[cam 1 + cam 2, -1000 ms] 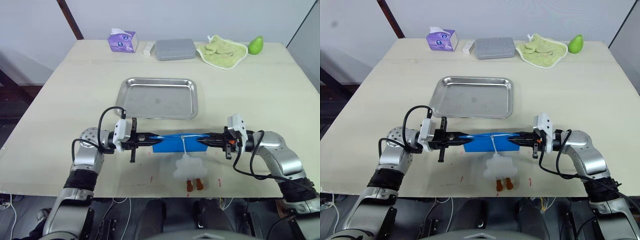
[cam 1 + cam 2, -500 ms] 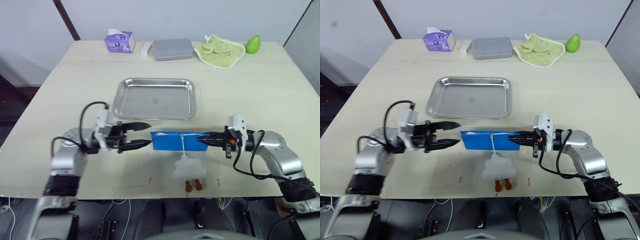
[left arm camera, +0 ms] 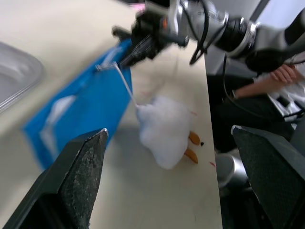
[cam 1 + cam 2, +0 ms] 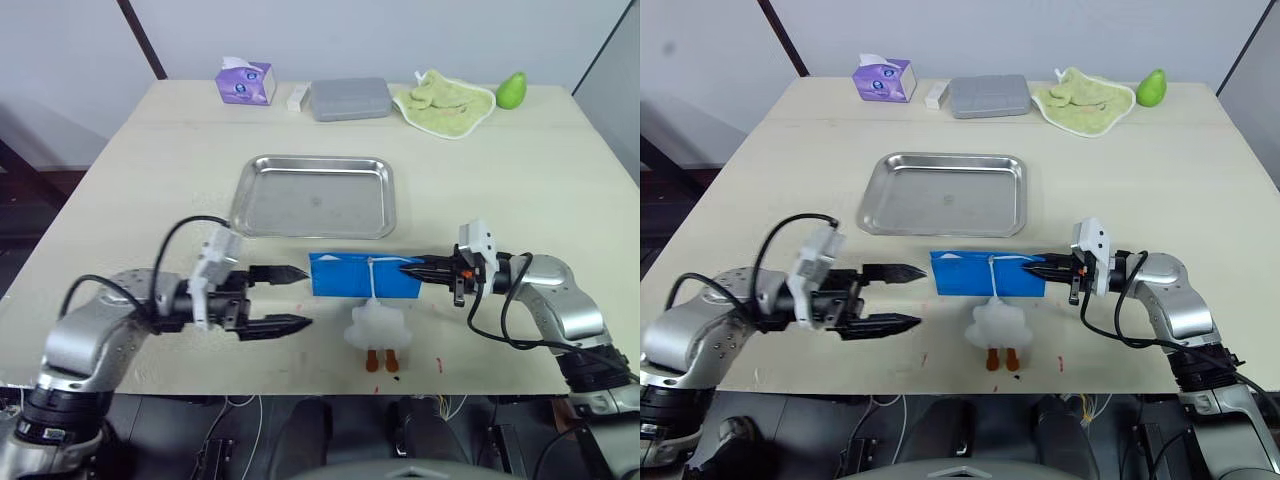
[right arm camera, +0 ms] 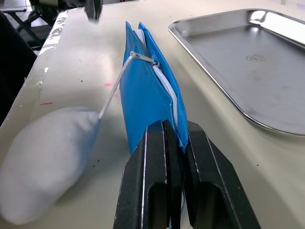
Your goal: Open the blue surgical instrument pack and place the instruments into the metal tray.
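The blue surgical instrument pack [image 5: 147, 90] stood nearly edge-on, so its contents stayed hidden. Any print on it was too small to read. The seated person [image 3: 267, 90] was cut off by the frame edge.

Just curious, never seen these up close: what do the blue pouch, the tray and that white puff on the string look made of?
The blue surgical instrument pack: probably coated fabric, smooth and foldable. The metal tray: likely stainless steel, shiny, reflective. The white puff: seemingly plush, fuzzy.

Silver arms, black cables, white wrist modules, seemingly black jaws.
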### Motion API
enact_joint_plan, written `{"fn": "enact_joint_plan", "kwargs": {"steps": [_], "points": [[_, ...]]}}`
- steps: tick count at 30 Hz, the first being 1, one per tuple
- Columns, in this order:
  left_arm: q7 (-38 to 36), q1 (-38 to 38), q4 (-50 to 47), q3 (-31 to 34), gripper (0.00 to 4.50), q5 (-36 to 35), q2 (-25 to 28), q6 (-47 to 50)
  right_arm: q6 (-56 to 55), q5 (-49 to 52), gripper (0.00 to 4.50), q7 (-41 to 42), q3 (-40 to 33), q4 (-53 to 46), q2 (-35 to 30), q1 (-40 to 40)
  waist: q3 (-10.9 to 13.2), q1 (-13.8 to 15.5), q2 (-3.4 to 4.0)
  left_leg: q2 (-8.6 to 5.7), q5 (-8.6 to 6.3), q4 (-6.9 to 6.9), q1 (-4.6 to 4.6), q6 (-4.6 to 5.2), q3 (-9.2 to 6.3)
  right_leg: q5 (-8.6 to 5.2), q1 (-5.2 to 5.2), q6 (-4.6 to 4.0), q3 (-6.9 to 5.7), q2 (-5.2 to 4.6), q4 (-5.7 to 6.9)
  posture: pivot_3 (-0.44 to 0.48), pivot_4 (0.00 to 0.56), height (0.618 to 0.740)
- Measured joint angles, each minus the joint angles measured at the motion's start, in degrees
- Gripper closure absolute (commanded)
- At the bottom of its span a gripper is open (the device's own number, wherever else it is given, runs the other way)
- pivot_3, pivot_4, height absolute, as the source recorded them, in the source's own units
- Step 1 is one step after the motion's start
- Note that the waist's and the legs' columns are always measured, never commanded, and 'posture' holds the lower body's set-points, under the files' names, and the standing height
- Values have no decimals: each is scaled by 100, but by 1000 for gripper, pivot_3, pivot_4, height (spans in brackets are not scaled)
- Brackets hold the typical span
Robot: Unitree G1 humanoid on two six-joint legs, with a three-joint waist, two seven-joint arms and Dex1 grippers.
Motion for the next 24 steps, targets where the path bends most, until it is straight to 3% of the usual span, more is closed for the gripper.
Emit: {"fn": "enact_joint_plan", "kwargs": {"steps": [5, 13, 16, 22, 24], "points": [[266, -223, 19, -599, 50, 305, -340, 104, 4, -3, 4500, 1, 0, -4, -12, -4, 0, 2, 0, -2, 0, 0, 0, 0, 3, 0, 0, 0, 3, 0, -1, 0, 150, 740], [495, -492, 610, -1514, 50, 1373, -896, -378, 116, -10, 4500, -15, 3, -109, -54, -8, 0, 10, 0, -4, 0, 1, 0, 0, 9, 0, 0, 0, 4, 3, 0, 0, 150, 740], [495, -562, 770, -1644, 797, 1590, -983, -524, 121, -10, 4500, -19, 2, -117, -80, -6, 0, 15, 1, -6, 0, 1, 0, 0, 10, 0, 0, 0, 5, 0, 0, 0, 150, 740], [452, -774, 995, -1999, 3707, 1906, -1386, -755, 179, -8, 4500, -31, 4, -160, -90, -3, 0, 13, 0, -5, 0, 2, -1, 0, 12, 0, 1, 0, 5, 2, 0, 0, 150, 740], [401, -774, 995, -2001, 4435, 1910, -1399, -779, 196, -12, 4500, -39, 4, -161, -90, -2, 0, 12, 1, -5, 0, 2, 0, 0, 12, 0, 1, 0, 5, 2, 0, 0, 150, 740]]}}
